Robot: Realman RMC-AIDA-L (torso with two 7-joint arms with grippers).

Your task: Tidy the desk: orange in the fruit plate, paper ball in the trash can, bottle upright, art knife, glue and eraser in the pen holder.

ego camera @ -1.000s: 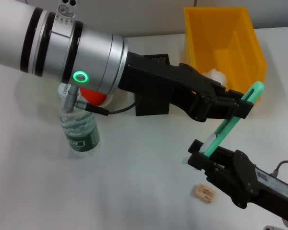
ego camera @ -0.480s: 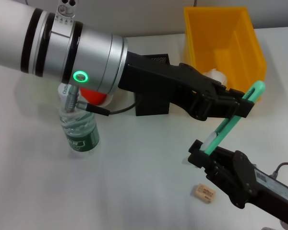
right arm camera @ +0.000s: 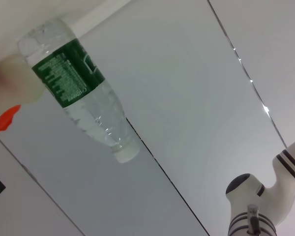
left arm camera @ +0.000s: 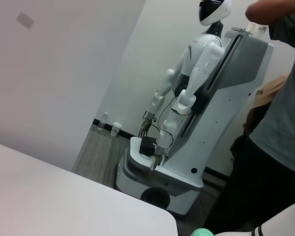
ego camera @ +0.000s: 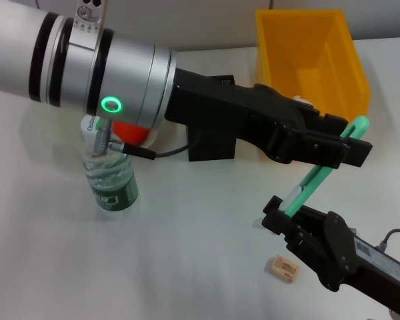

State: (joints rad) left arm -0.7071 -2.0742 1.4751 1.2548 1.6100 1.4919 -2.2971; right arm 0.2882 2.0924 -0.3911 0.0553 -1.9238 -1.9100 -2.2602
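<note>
Art knife [ego camera: 323, 172], green handle with a white section low down, slants in mid air between both hands in the head view, right of centre and above the white surface [ego camera: 187, 253]. Right hand [ego camera: 285, 212], lower right, is closed on its lower end. Left hand [ego camera: 350, 152] reaches across from upper left and sits around the upper end near the green tip; can't tell whether its jaws are actually clamped or just beside the handle. Eraser [ego camera: 283, 268], small and tan, lies flat on the surface just beside the right hand, below the knife. Bottle [ego camera: 108, 175] stands upright at left, green label, partly behind the left arm. Orange [ego camera: 130, 132] shows as a red-orange patch just right of the bottle, on a white plate [ego camera: 157, 137], mostly hidden by the arm. Black pen holder [ego camera: 210, 143] sits behind the left forearm near centre. Yellow bin [ego camera: 313, 60] at top right, something white inside it just behind the left hand. Left wrist view: room beyond, with a white humanoid robot [left arm camera: 187, 93] on a stand, a person [left arm camera: 278, 113] at the edge, and the knife's green tip [left arm camera: 202, 232] at the bottom. Right wrist view: bottle [right arm camera: 78, 88] with green label and white cap, a sliver of orange [right arm camera: 4, 119] beside it; no fingers visible.
</note>
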